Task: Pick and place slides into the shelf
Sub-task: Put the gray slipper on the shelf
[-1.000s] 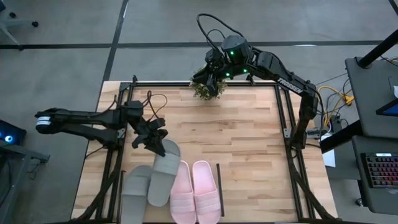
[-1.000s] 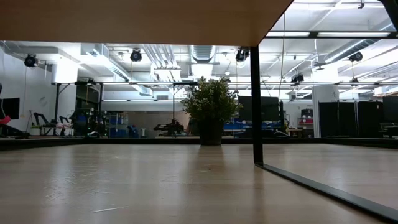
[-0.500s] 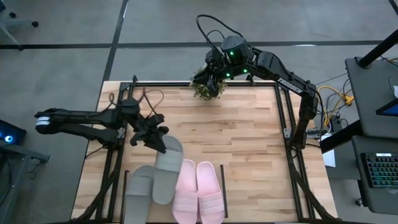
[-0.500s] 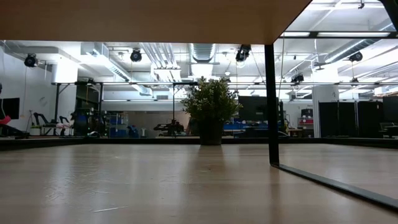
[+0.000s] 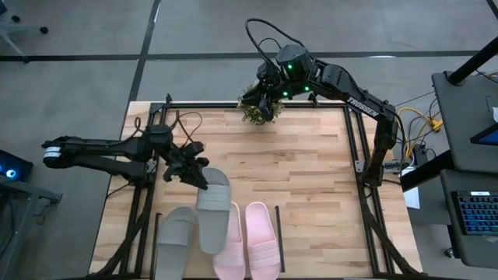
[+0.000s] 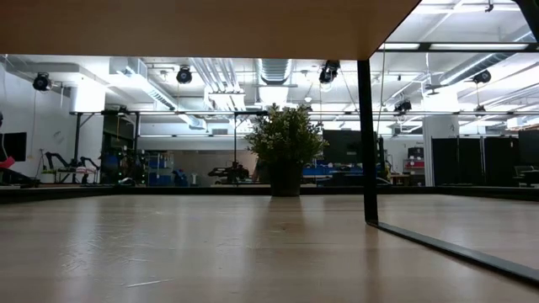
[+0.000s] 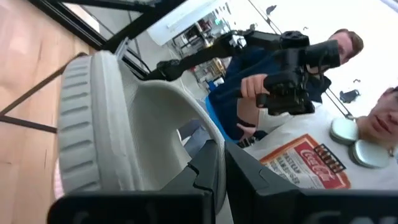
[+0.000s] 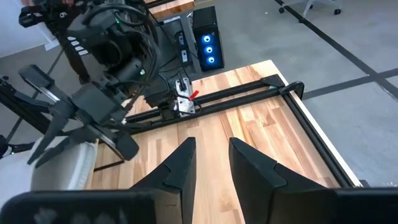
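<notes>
My left gripper is over the table's left middle, shut on a grey-green slide. That slide hangs over the other grey-green slide and over the edge of the pink pair, which lie by the near edge. Thin black bars of the shelf stand beside the pink pair, and one upright shows in the low view. My right gripper waits open, high over the far edge by a potted plant. My left gripper pinches the edge of the slide's wide strap between its two shut fingers, coming in about level from the table's left. The slide is lifted and held strap up, its ribbed sole facing down toward the table.
Black frame rails run along the table's left, right and far sides. The middle and right of the wooden table are bare. People stand beyond the table in the left wrist view.
The held grey-green slide has swung: its near end has gone toward the table's right and it now lies straighter, overlapping the pink slide. The pink pair and the shelf's black bar have shifted slightly toward the right. My right arm has kept still.
</notes>
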Robot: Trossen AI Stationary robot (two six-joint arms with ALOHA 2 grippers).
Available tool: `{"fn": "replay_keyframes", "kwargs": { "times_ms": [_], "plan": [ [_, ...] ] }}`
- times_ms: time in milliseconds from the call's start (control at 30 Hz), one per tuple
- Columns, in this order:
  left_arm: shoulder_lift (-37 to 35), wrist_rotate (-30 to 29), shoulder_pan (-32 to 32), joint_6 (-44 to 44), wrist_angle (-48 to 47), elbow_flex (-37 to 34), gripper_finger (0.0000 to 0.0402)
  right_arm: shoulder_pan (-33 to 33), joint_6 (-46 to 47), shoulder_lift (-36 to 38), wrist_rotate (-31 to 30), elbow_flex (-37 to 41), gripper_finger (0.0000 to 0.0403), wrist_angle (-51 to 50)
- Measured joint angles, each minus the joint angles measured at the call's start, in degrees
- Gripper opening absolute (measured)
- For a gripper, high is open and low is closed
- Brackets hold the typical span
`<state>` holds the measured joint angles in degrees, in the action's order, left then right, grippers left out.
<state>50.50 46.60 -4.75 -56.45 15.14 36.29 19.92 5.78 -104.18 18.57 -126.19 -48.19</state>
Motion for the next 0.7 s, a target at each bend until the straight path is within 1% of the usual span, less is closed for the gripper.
{"fn": "replay_keyframes", "kwargs": {
  "times_ms": [167, 333, 433, 600, 700],
  "plan": [
    [-0.8, 0.8, 0.1, -0.3, -0.8, 0.3, 0.0, 0.0, 0.1, 0.0, -0.1, 0.0, 0.0086, -1.0],
    [-3.8, 0.3, 1.2, -4.2, -0.8, 0.7, 0.0, 0.0, 0.1, 0.0, -0.2, 0.0, 0.008, -1.5],
    [-5.4, -1.5, 3.0, -5.9, -3.9, 0.7, 0.0, 0.0, 0.1, 0.0, -0.2, 0.0, 0.008, -1.4],
    [-6.9, -4.1, 7.1, -6.3, -13.4, 1.0, 0.0, 0.0, 0.2, 0.0, -0.2, 0.0, 0.0086, -1.4],
    [-7.7, -6.7, 8.4, -6.4, -14.6, 1.8, 0.0, 0.0, 0.2, 0.0, -0.2, 0.0, 0.009, -1.8]
  ]
}}
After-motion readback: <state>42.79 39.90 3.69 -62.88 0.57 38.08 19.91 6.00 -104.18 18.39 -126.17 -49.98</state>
